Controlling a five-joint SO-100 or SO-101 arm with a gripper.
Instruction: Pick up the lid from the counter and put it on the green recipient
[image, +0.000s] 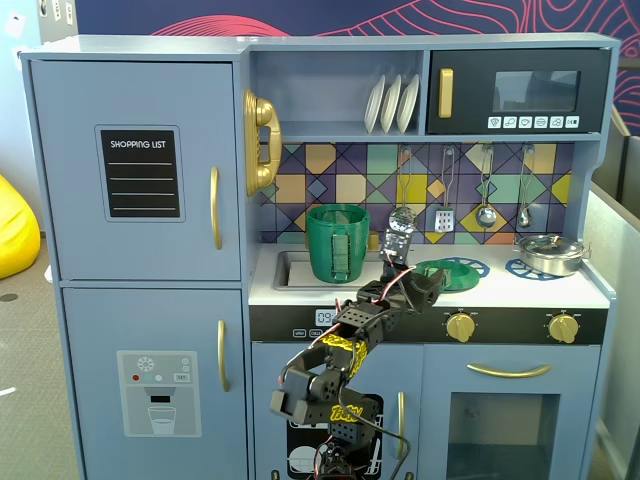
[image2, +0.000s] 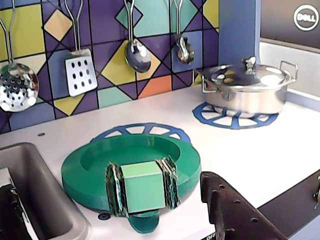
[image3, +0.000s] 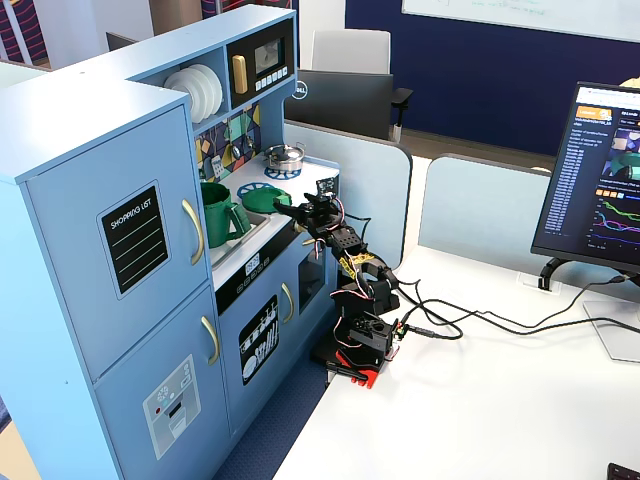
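The green lid lies flat on the counter over a blue burner ring. In the wrist view the lid shows a light green block tab at its near edge. The tall green recipient stands in the sink to the left of the lid; it also shows in the other fixed view and is out of the wrist view. My gripper is open at the counter's front edge, just short of the lid. In the wrist view the gripper has one dark finger to the right of the tab and the other low on the left, nothing held.
A silver metal pot sits on the right burner ring. The sink is left of the lid. Spoons and a spatula hang on the tiled back wall. Knobs sit below the counter edge.
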